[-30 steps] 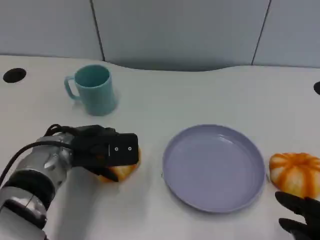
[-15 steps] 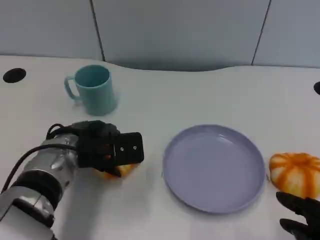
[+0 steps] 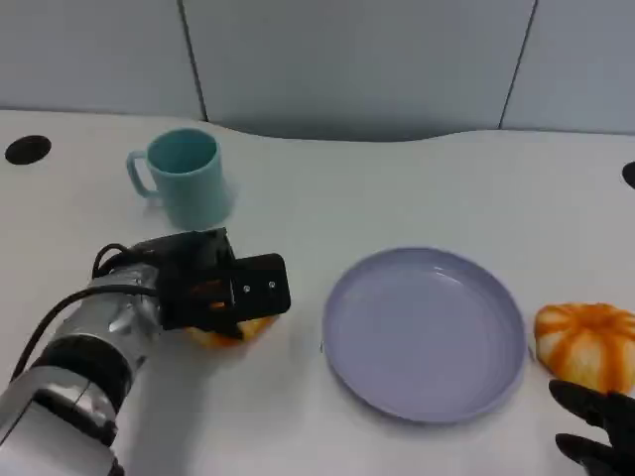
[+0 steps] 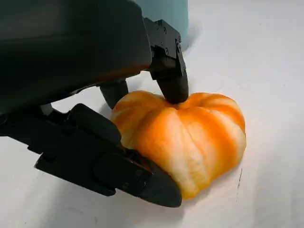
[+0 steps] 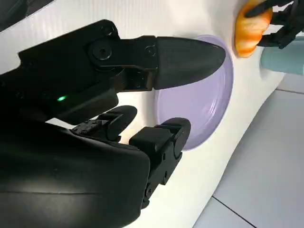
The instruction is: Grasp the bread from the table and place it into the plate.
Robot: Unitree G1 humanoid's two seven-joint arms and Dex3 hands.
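An orange, pumpkin-shaped bread (image 3: 241, 330) lies on the white table left of the lavender plate (image 3: 427, 337). My left hand (image 3: 223, 288) covers it from above and grips it. The left wrist view shows a fingertip (image 4: 173, 88) pressing the top of the bread (image 4: 194, 137) and the thumb (image 4: 123, 175) along its lower side. The bread's underside looks to be on the table. A second orange bread (image 3: 587, 342) sits right of the plate. My right hand (image 3: 595, 431) rests just in front of it, holding nothing, its fingers (image 5: 161, 137) loosely bent.
A teal mug (image 3: 189, 177) stands behind my left hand, handle to the left. Dark round holes (image 3: 28, 149) mark the table's far left and right edges. The right wrist view shows the plate (image 5: 216, 102), the gripped bread (image 5: 251, 26) and the mug (image 5: 285, 61) beyond.
My left hand has edged a little toward the plate and closed its fingers on the bread, hiding more of it. The right hand, plate and mug have not moved.
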